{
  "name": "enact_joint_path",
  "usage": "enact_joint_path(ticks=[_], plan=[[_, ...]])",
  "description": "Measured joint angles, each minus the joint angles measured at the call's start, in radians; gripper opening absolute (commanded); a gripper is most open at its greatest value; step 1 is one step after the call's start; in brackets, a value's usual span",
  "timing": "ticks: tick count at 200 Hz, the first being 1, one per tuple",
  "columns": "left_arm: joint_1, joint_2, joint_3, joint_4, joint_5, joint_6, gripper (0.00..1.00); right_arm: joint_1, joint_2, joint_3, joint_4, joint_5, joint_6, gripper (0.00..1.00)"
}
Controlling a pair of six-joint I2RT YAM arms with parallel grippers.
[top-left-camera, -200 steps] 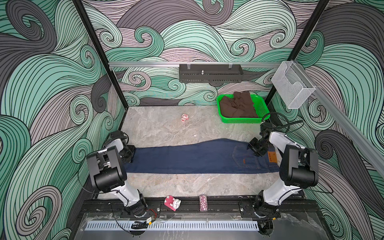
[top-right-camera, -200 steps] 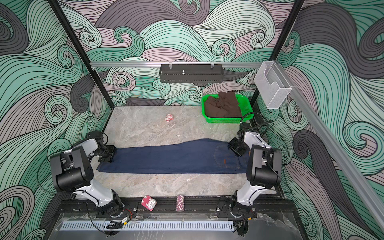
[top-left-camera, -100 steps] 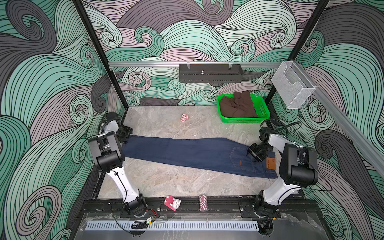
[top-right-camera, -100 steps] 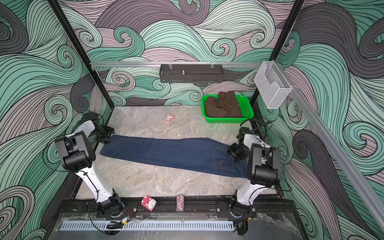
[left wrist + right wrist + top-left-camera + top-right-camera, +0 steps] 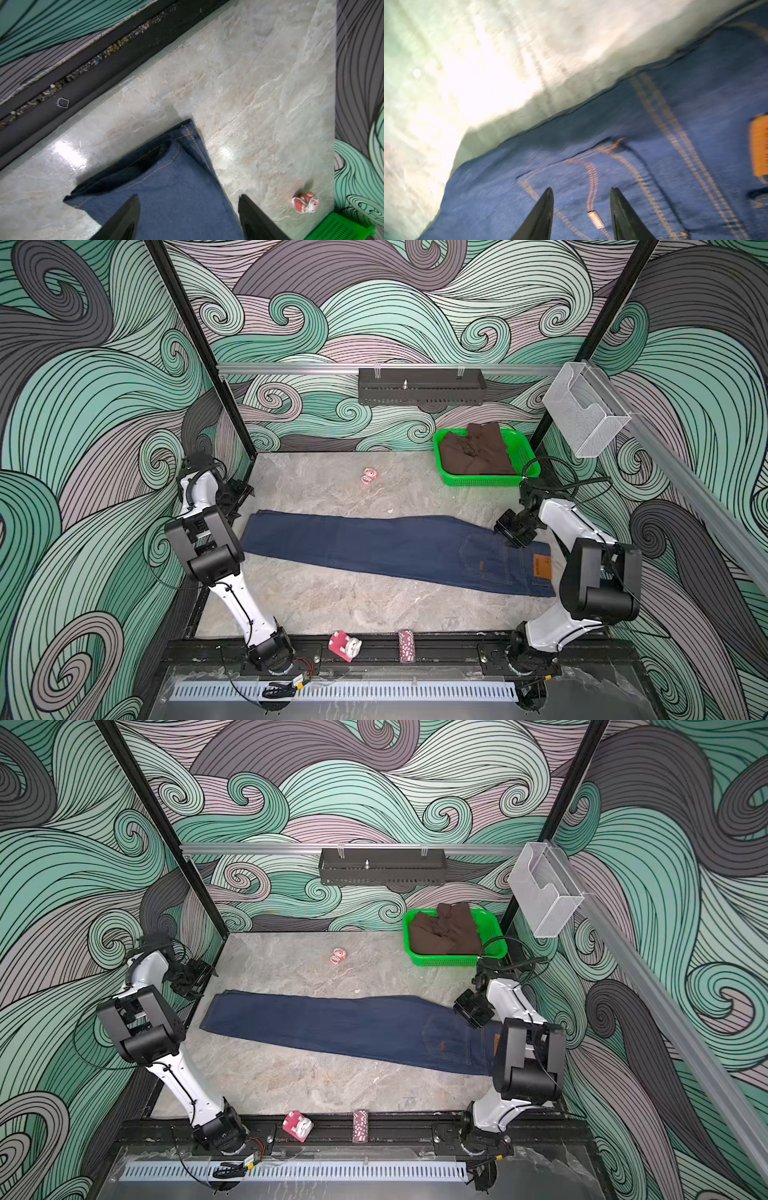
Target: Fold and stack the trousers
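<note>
The trousers lie flat and at full length on the table, running at a slant between the two arms. They look already doubled lengthwise, one leg on the other, with a back pocket and the tan waistband patch facing up. The left gripper hangs over the hem end with its jaws spread wide and nothing between them. The denim lies directly below its fingertips, and the two hems sit just ahead of them, slightly offset, so a dark strip of the lower leg shows. The right gripper sits low over the waist end by the garment's far edge. Its jaws are parted to a middling gap, with pocket stitching and a small orange pocket tag showing flat between them; that view is blurred, but no cloth looks pinched. I judge the step in hand to be the end of laying out and straightening — the crosswise folds are not yet made. The next move calls for the left gripper to drop onto the hems beneath it, close on both layers together and carry them toward the right gripper's end, while that end is held down. The green basket beyond the right gripper, holding a brown garment, may be the stacking place.
</note>
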Motion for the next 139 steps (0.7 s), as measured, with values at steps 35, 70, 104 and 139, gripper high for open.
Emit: enact_joint_path(ticks=[35,70,104,139], plan=[[0.006,0.081,0.125,-0.068,0.011,0.108,0.83,0.058,-0.002,-0.074,0.034,-0.027,0.014,0.47],[0.006,0.137,0.184,-0.116,0.014,0.2,0.86,0.081,-0.007,-0.162,0.065,-0.054,0.034,0.47],[0.009,0.182,0.184,-0.137,0.015,0.248,0.87,0.093,-0.023,-0.183,0.08,-0.064,0.047,0.47],[0.009,0.248,0.192,-0.143,0.029,0.274,0.82,0.098,-0.024,-0.183,0.088,-0.07,0.047,0.47]])
